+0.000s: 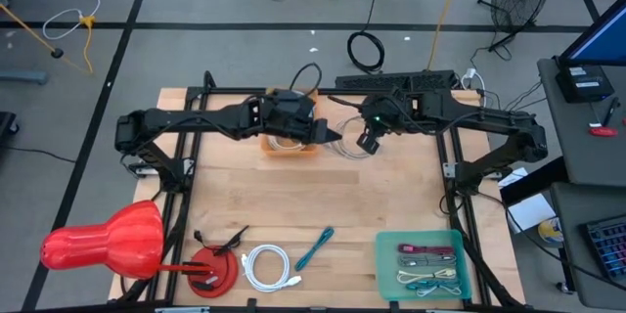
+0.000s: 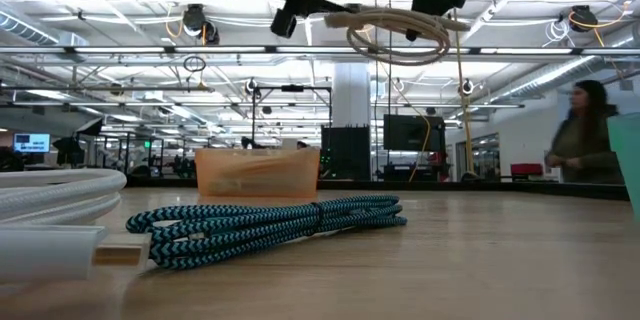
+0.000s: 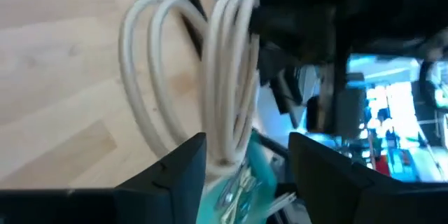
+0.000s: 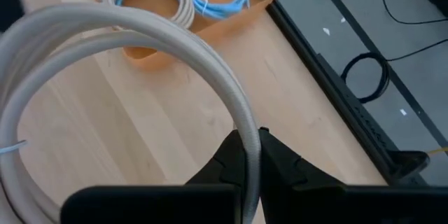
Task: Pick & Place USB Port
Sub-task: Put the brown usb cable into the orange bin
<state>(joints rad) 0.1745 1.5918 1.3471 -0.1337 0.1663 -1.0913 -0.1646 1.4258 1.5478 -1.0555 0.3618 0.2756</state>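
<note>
Right pincer (image 4: 241,164): clamped on the beige cable coil (image 4: 140,56), held aloft beside the orange bin (image 1: 290,146).
Left pincer (image 3: 245,164): apart around the coil's loops, positioned for handover.

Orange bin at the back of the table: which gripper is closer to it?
Left. The left gripper hangs open just off the orange bin, on its right side. The right gripper is farther right, shut on the beige cable coil above the table.

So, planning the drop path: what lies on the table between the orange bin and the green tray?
Only bare wood lies between the orange bin and green tray, as the high view shows.
</note>
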